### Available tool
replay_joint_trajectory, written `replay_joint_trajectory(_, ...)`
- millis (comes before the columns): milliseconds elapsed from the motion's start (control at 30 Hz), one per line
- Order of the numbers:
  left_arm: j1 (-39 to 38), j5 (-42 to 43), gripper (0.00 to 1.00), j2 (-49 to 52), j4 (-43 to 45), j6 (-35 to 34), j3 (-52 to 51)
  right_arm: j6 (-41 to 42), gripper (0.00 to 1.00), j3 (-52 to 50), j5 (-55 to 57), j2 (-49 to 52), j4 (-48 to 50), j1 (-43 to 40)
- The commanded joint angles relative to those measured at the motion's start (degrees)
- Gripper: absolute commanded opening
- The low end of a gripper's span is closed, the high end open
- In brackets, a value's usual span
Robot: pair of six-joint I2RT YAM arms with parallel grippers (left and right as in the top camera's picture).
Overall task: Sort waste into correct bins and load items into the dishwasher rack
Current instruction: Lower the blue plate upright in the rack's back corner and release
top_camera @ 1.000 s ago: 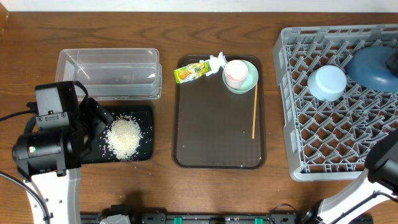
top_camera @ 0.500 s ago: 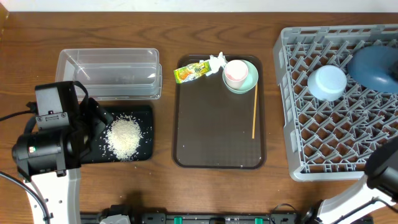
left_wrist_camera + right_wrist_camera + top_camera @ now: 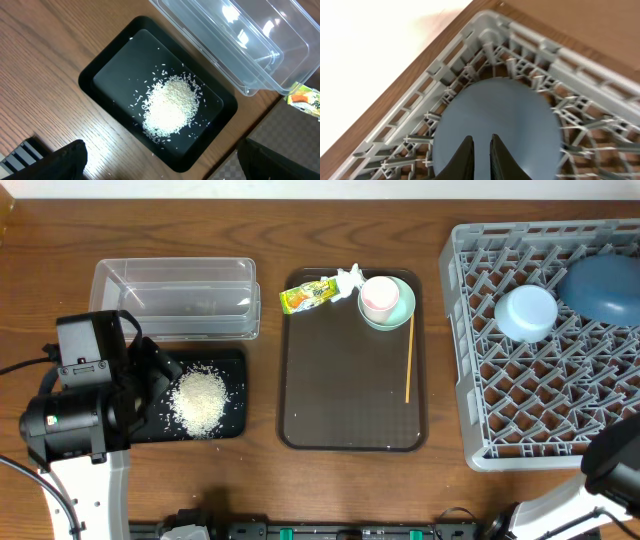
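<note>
White rice (image 3: 199, 400) (image 3: 170, 106) lies heaped in the black tray (image 3: 232, 370) (image 3: 116, 60). The clear tub (image 3: 175, 298) (image 3: 250, 45) stands beside it. A yellow-green wrapper (image 3: 308, 295) and a white tissue (image 3: 348, 277) rest at the serving tray's far edge. The pink cup (image 3: 378, 297) sits in the mint green bowl (image 3: 402, 308), next to the chopstick (image 3: 409, 360). The light blue bowl (image 3: 527, 313) and dark blue plate (image 3: 600, 288) (image 3: 495, 115) are in the grey rack (image 3: 500, 420) (image 3: 445, 60). My left gripper (image 3: 170, 162) hangs open above the black tray's left end. My right gripper (image 3: 481, 137) hovers over the plate, shut and holding nothing.
The dark brown serving tray (image 3: 340, 400) lies mid-table between the bins and the rack. My left arm (image 3: 85, 400) covers the black tray's left end. My right arm (image 3: 615, 465) sits at the near right corner, overlapping the rack's front edge.
My right arm has risen, uncovering more of the plate, and its fingers have closed in. The left arm has not moved.
</note>
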Motion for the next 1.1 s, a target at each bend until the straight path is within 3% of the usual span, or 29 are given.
replay_joint_trajectory(0,0.2,-0.5,0.97,-0.04,-0.2,-0.26,0.7,-0.83,0.11,0.11,-0.79,4.09,0.35,1.9)
replay_joint_trajectory(567,0.2,-0.5,0.98,-0.04,-0.2,-0.26,0.7,-4.22,0.12,0.09,0.28,7.69,-8.02,1.73)
replay_joint_trajectory(833,0.2,-0.5,0.97,-0.04,-0.2,-0.26,0.7,-5.05,0.11,0.09,9.9,7.56,-12.41,1.29)
replay_joint_trajectory(1067,0.2,-0.5,0.97,-0.04,-0.2,-0.28,0.7,-4.98,0.08,0.09,9.57,4.44,-15.17,1.16)
